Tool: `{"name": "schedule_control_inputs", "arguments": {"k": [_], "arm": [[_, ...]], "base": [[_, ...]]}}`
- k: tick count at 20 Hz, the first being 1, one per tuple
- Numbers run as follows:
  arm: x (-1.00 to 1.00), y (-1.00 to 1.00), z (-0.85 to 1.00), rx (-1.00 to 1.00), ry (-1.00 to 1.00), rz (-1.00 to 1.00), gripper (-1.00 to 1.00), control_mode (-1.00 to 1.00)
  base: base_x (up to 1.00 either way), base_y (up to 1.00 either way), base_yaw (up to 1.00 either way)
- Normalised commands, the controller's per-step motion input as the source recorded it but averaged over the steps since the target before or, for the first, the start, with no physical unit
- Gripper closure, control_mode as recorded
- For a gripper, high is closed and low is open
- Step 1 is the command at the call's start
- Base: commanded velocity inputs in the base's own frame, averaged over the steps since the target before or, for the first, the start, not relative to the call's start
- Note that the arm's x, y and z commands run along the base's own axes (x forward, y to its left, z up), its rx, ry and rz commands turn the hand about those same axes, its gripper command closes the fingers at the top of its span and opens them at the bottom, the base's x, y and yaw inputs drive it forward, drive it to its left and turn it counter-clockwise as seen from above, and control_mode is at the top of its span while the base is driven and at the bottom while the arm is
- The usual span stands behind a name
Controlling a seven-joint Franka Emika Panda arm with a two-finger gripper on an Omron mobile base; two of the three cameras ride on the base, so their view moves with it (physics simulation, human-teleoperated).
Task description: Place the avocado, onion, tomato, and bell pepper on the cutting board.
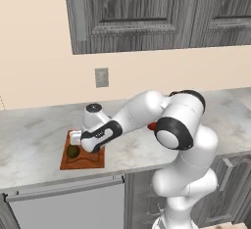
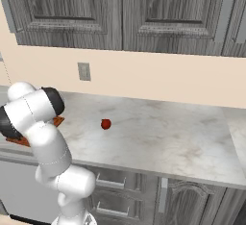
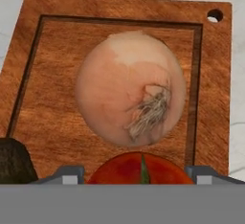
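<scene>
- Onion [image 3: 130,88] is lying on the cutting board [image 3: 57,55] inside the groove, its root tuft facing the hand camera; a red tomato [image 3: 139,171] is sitting just beside it at the near edge of the hand view, a green stem line showing on top.
- Avocado [image 1: 73,151] is resting on the board's front left part in the left base view, and its dark skin is peeking in at the lower left corner of the hand view [image 3: 14,163].
- Gripper [image 1: 78,142] is hovering low over the board [image 1: 83,162], jaws standing wide — the two finger tips [image 3: 67,174] are flanking the tomato on either side, and whether they are touching it I cannot tell.
- Board is lying flat on the marble counter [image 1: 34,135], a hanging hole in one corner.
- A second small red item [image 2: 105,123] is sitting alone on the counter in the right base view, well apart from the board [image 2: 57,121] — which piece of produce it is I cannot tell.
</scene>
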Motion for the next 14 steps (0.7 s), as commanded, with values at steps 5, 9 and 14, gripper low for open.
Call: {"name": "schedule_control_inputs", "arguments": {"k": [5,9,14], "arm": [[0.00,0.00,-0.13,0.00,0.00,0.00,-1.00,-1.00],[0.00,-0.06,0.00,0.00,0.00,0.00,-1.00,-1.00],[0.00,-0.12,0.32,0.00,0.00,0.00,-1.00,-1.00]], "base": [[0.00,0.00,0.00],[0.00,0.00,0.00],[0.00,0.00,0.00]]}}
